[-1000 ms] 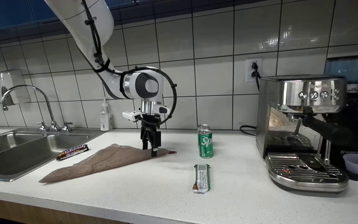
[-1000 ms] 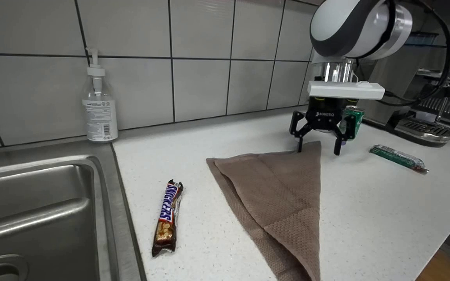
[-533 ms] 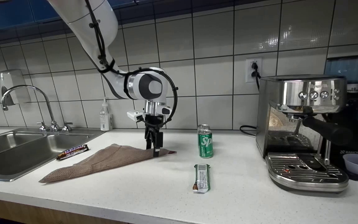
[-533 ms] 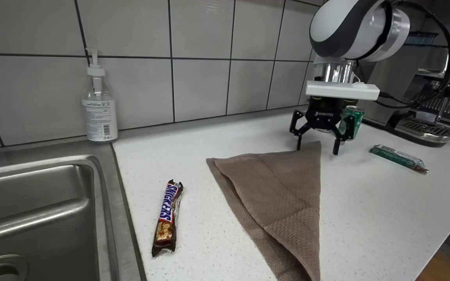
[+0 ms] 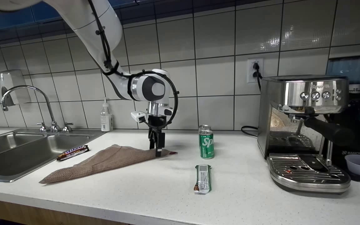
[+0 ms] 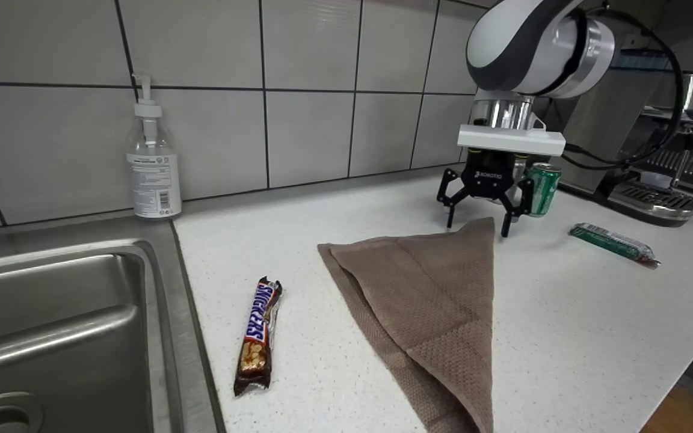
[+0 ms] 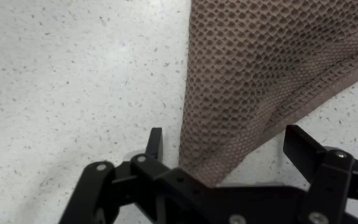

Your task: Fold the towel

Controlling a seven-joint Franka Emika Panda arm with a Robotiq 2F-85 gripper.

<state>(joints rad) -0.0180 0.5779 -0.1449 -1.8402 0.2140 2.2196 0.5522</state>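
Observation:
The brown-taupe towel [image 5: 105, 161] lies on the counter as a rough triangle, one layer over another along a side in an exterior view [image 6: 437, 294]. Its narrow corner points toward the green can. Over that corner my gripper [image 5: 155, 150] hangs pointing down, open, low near the counter. In the wrist view the gripper [image 7: 224, 133] has its fingers [image 7: 155, 141] apart on either side of the towel [image 7: 228, 77], with bare counter showing between each finger and the cloth. The very tip of the corner is hidden behind the gripper body there.
A green can [image 5: 206, 145] stands beyond the towel's corner, and a green-wrapped bar [image 5: 202, 179] lies in front of it. On the sink side are a Snickers bar [image 6: 256, 337], the sink [image 6: 184, 325] and a soap bottle [image 6: 154, 168]. The espresso machine [image 5: 308, 90] stands farther along.
My gripper has shifted slightly toward the towel's pointed tip and the wall, with its jaws staying apart. Towel, bars and can have not moved.

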